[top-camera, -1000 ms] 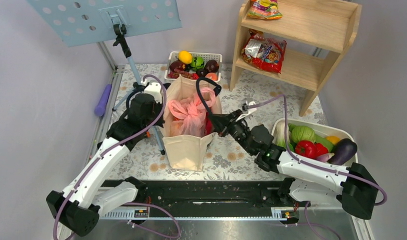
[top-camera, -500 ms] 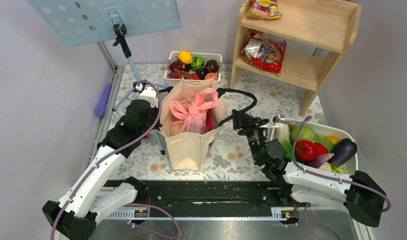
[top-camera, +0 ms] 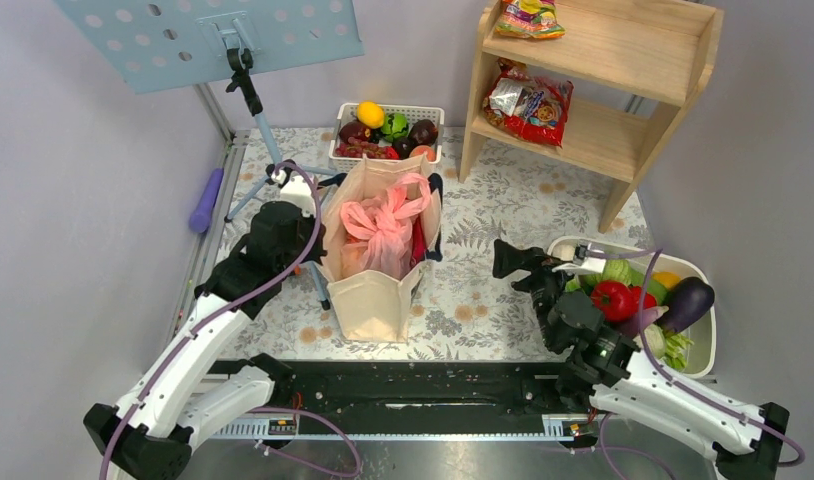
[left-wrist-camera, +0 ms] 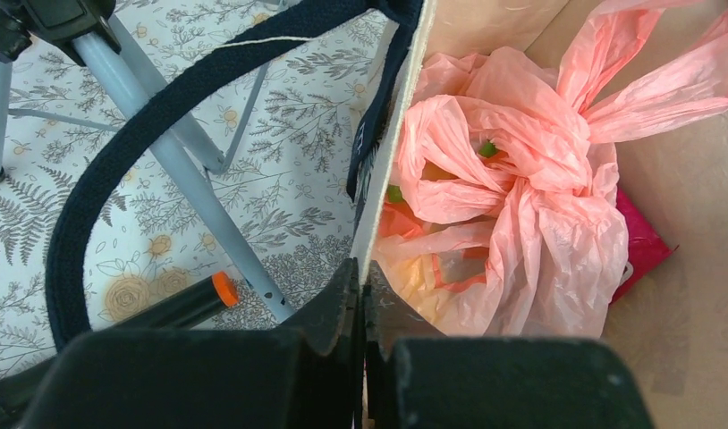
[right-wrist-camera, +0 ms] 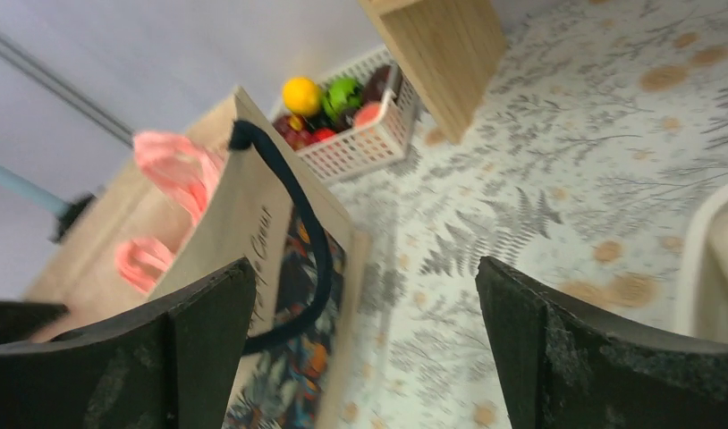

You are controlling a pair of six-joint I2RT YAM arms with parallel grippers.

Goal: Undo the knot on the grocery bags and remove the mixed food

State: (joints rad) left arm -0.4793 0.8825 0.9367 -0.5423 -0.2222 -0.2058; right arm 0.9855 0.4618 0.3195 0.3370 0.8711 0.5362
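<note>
A pink grocery bag (top-camera: pixel 381 232) sits inside a beige canvas tote (top-camera: pixel 373 295). Its knot (left-wrist-camera: pixel 557 183) of twisted handle loops faces up at the bag's top, with the loop ends sticking out. Green and orange food shows dimly through the plastic, and a magenta packet (left-wrist-camera: pixel 642 241) lies beside the bag. My left gripper (left-wrist-camera: pixel 361 279) is shut on the tote's left rim (left-wrist-camera: pixel 401 125), seen from above at the left gripper (top-camera: pixel 318 258). My right gripper (top-camera: pixel 505 262) is open and empty, well right of the tote (right-wrist-camera: pixel 240 201); the right gripper (right-wrist-camera: pixel 365 273) faces it.
A tripod's grey legs (left-wrist-camera: pixel 164 152) and an orange-tipped black pen (left-wrist-camera: pixel 177 308) lie left of the tote. Behind stands a white basket (top-camera: pixel 423 112) of fruit. A wooden shelf (top-camera: pixel 623 130) holds snack packets. A white tub (top-camera: pixel 703 345) of vegetables sits at the right.
My right gripper opened, let go of the tote's dark handle and drew back to the right. The handle dropped against the tote's side. The left gripper stays clamped on the rim.
</note>
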